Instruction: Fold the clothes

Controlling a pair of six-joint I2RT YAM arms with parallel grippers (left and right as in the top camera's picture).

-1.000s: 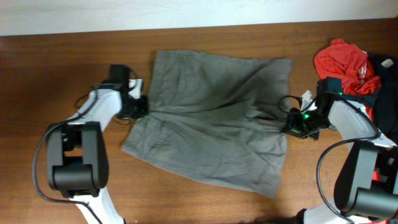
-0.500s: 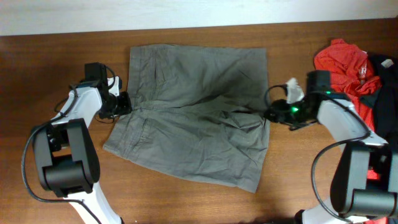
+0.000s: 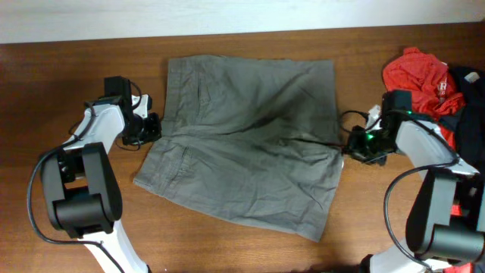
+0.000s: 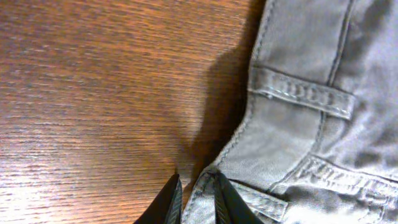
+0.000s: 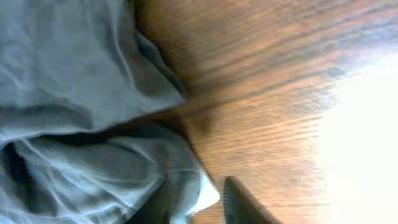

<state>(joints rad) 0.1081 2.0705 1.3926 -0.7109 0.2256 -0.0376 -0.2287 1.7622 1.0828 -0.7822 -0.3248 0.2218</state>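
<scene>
Grey-olive shorts [image 3: 250,136] lie spread flat on the table [image 3: 61,76]. The left gripper [image 4: 194,190] is part open at their waistband edge. The right gripper [image 3: 350,144] sits at the opposite edge, but I can't tell whether it grips.

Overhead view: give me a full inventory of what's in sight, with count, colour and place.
shorts: one, grey-olive, spread flat mid-table
red garment: one, red, crumpled at the table's right edge
dark garment: one, black, right of the red one, partly cut off
table: one, brown wood, under everything
left gripper: one, black, at the shorts' left edge, waistband hem between its fingers
right gripper: one, black, at the shorts' right edge
</scene>
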